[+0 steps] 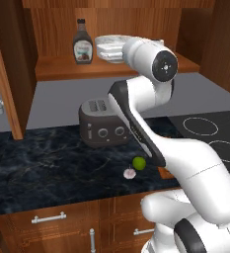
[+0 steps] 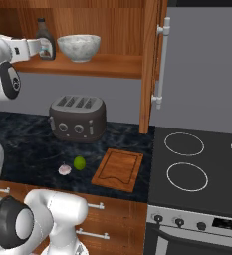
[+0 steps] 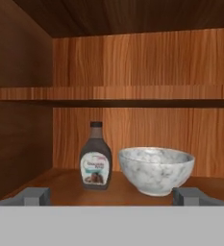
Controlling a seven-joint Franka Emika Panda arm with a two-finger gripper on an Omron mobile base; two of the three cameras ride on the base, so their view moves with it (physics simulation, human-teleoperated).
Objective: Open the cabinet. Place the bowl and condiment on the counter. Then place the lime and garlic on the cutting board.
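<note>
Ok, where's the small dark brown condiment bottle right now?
The dark brown bottle stands upright on the lower shelf of the open wooden cabinet, just left of the marbled stone bowl in the hand view, above the toaster.

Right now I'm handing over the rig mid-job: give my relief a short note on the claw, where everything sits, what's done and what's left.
Claw: open, empty, facing the lower shelf of the cabinet.
Cabinet: doors open.
Bottle and bowl: side by side on that shelf, not touched.
Lime and garlic: on the counter, left of the cutting board, in front of the toaster.
Done: opening the cabinet.
Left: bowl and bottle down to the counter, then lime and garlic onto the board.
</note>
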